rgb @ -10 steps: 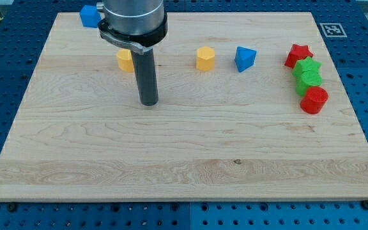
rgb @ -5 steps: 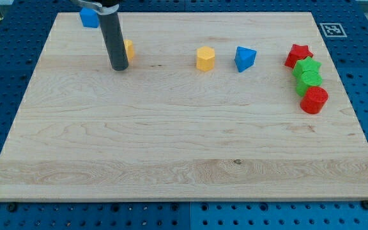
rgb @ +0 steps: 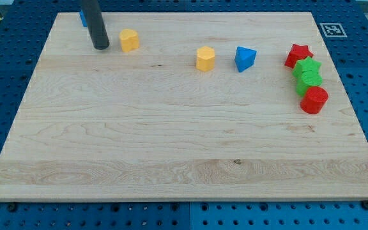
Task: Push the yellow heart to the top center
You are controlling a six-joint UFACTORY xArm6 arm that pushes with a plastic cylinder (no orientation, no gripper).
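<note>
The yellow heart (rgb: 129,39) lies near the view's top left on the wooden board (rgb: 171,140). My tip (rgb: 99,46) rests on the board just left of it, with a small gap between them. A second yellow block (rgb: 205,58), six-sided by the look of it, sits near the top centre. A blue block (rgb: 82,18) at the top left is mostly hidden behind the rod.
A blue wedge-like block (rgb: 245,58) sits right of the second yellow block. At the view's right a red star (rgb: 298,55), a green star (rgb: 308,66), a green block (rgb: 310,80) and a red block (rgb: 314,99) form a tight column.
My tip has moved towards the view's top left. The yellow heart has shifted up towards the view's top, and it now shows in full to the right of the rod.
</note>
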